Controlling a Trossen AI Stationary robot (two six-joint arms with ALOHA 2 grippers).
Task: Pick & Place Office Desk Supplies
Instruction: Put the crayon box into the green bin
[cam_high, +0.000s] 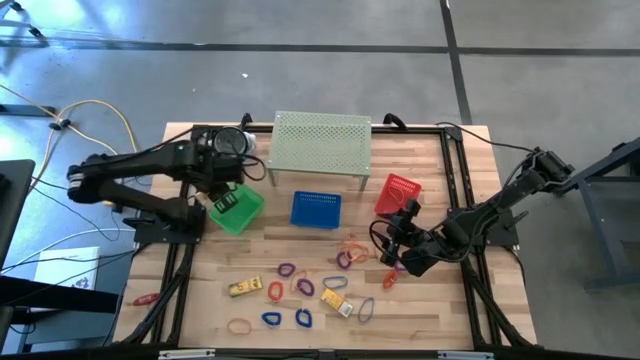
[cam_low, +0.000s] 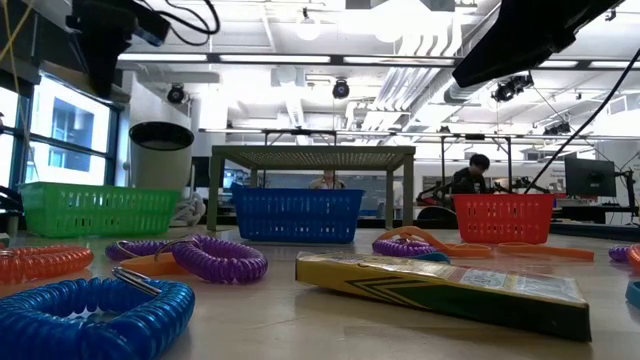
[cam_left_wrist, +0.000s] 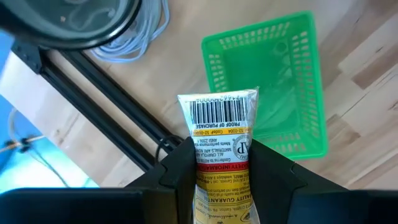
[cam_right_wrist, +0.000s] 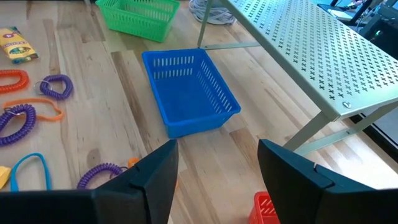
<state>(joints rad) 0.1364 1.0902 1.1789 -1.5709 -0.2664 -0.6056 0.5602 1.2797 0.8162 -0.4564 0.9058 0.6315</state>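
Left end effector (cam_left_wrist: 221, 165) grips a yellow packet (cam_left_wrist: 219, 134) reading "PROOF OF PURCHASE" above the green basket (cam_left_wrist: 273, 87); right end effector (cam_right_wrist: 217, 165) gapes empty.

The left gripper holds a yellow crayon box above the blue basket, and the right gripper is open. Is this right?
Not quite. The left gripper holds the yellow crayon box above the green basket, not the blue one, as the left wrist view shows. The right gripper is indeed open.
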